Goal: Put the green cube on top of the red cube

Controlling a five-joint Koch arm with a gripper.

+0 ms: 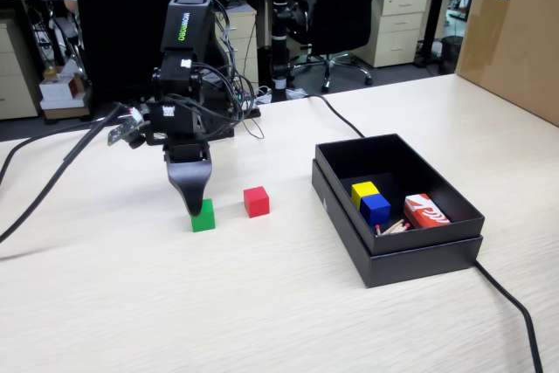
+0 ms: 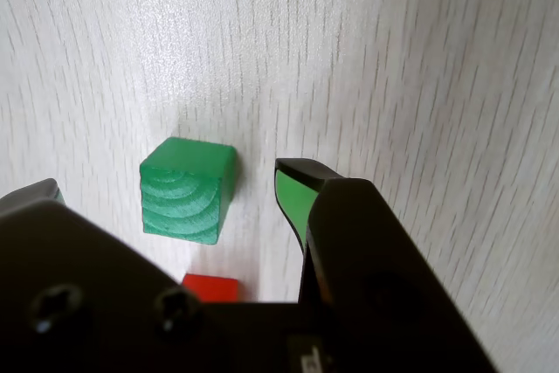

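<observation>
fixed view: small bright-green wooden cube (image 1: 203, 216) mid-desk, beside small solid red cube (image 1: 256, 201), under black gripper (image 1: 196, 205) | wrist view: jaws spread, cube (image 2: 187, 188) between, untouched | handling: light, rigid, smooth; pinch opposite flat faces

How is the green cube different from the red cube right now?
The green cube is bright green; the red cube is red. The green cube sits between the fingers of the open gripper; the red cube stands apart, with nothing around it. In the fixed view, green lies left of red. Both look the same size and rest on the table.
</observation>
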